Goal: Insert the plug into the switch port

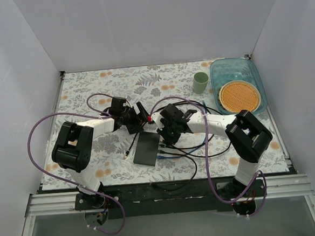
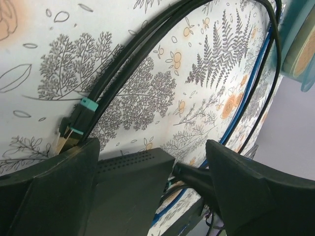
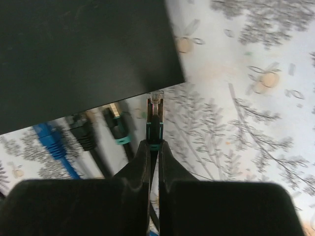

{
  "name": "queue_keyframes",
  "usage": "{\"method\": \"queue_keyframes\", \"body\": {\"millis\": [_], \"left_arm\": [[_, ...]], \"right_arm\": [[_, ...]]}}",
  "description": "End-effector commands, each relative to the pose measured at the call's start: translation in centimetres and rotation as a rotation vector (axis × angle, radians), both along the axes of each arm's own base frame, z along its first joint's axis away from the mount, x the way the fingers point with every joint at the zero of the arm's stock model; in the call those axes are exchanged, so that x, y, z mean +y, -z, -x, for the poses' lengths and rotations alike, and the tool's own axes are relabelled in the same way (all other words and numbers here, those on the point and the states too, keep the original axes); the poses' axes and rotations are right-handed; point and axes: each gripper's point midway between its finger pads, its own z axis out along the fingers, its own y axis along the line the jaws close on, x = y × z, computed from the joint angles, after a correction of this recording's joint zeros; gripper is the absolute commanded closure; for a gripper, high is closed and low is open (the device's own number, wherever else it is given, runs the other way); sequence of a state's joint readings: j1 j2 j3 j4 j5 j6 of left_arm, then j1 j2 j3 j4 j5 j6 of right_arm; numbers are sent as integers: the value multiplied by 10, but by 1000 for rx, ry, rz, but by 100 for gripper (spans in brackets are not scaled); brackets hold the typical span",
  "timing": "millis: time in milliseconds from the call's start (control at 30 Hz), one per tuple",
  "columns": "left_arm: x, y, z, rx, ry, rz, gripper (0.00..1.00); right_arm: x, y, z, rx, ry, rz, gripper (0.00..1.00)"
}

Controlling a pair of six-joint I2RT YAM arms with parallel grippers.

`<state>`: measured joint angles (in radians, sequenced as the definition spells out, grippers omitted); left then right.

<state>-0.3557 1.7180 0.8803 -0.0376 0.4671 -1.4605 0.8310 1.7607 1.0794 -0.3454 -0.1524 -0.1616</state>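
The switch (image 1: 146,149) is a flat dark grey box on the flowered cloth. In the right wrist view my right gripper (image 3: 153,145) is shut on a plug with a teal boot (image 3: 154,124). The plug's clear tip touches the near edge of the switch (image 3: 83,54), at its right end. The ports themselves are hidden under that edge. My left gripper (image 2: 152,147) is open, with its fingers on either side of the switch (image 2: 130,189). In the top view the left gripper (image 1: 133,121) and the right gripper (image 1: 166,132) both sit at the switch's far end.
A teal plug (image 3: 118,129), a black plug (image 3: 83,133) and a blue plug (image 3: 49,140) sit along the same switch edge. Another teal-booted plug (image 2: 78,118) lies by my left finger. Loose cables (image 1: 181,154) trail right of the switch. A green cup (image 1: 201,82) and a blue tray (image 1: 251,68) stand at the back right.
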Motion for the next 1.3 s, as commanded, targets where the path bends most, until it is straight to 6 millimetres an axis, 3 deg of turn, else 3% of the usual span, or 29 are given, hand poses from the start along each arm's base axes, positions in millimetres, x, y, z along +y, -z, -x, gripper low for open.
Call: {"method": "queue_keyframes", "body": {"millis": [0,200,467,567,733,900,1267], "left_arm": [[-6,-12,-7,-42,27,15,11],[0,-12,-4,-41,12,-20,10],[42,-4,6,-43,-73,-232,9],[51,-12,13,-64,-90,-261,10],[51,-17,32,-60,-67,-224,13],[44,-6,52,2,-40,-163,14],[31,-7,55,26,-21,-80,15]], "right_arm": [[33,-24,26,42,-141,-113,99],[25,-16,20,14,-96,-49,99],[17,-13,14,-23,-73,-16,99],[18,-12,14,-20,-79,-16,99],[20,-14,14,-28,-102,-27,99],[15,-11,10,-58,-108,-3,99],[24,-12,11,-80,-135,5,99]]}}
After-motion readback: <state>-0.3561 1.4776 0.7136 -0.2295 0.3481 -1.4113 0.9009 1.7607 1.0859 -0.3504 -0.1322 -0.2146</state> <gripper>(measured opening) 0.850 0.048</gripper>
